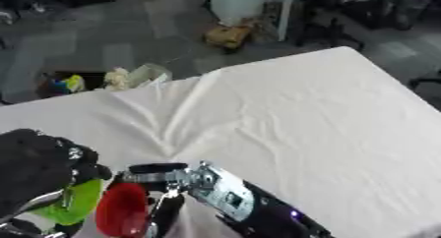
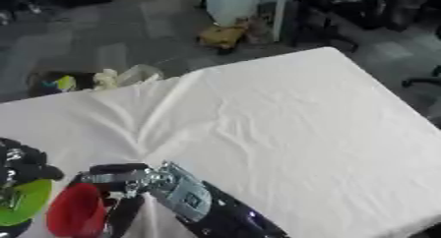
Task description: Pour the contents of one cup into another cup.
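I see my right hand (image 1: 159, 193) with fingers curled round the red cup (image 1: 120, 210), held roughly upright; my left hand (image 1: 39, 168) grips the green cup (image 1: 73, 202), just beside it, over the white tablecloth (image 1: 284, 124)

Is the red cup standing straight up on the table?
No, the red cup is held roughly upright in the right robot hand, mouth facing up.
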You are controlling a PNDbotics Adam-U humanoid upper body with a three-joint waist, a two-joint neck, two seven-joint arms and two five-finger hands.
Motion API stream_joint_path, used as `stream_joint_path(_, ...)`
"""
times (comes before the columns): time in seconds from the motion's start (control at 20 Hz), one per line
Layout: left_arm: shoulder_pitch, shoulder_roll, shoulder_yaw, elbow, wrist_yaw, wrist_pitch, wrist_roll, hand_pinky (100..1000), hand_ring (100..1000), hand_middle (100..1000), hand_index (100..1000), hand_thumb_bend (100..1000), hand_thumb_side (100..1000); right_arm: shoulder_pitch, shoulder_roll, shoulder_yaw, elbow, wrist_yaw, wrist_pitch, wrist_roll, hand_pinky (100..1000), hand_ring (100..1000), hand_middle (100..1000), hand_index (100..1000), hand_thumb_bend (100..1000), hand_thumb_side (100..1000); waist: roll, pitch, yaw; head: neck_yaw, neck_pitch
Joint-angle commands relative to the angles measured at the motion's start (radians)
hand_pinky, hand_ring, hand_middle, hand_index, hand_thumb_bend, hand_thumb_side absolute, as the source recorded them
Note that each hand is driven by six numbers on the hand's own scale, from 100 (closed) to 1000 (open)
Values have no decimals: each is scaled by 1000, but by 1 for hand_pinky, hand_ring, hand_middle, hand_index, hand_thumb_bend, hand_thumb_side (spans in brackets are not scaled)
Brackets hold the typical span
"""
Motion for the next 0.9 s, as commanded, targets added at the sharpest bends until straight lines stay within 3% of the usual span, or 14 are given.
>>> stream_joint_path(0.05, -24, 5, 4, -13, -23, -30, -17, 100, 287, 460, 847, 412, 326, -17, -6, 0, -8, -4, -1, 4, 413, 100, 100, 421, 100, 100, 2, -15, -2, 2, -13)
stream_joint_path(0.9, -49, -16, -18, -15, -132, -147, -41, 100, 219, 469, 842, 566, 375, -17, -5, 1, -4, -2, -2, 6, 407, 100, 100, 418, 100, 100, 11, -14, -15, 1, -21)
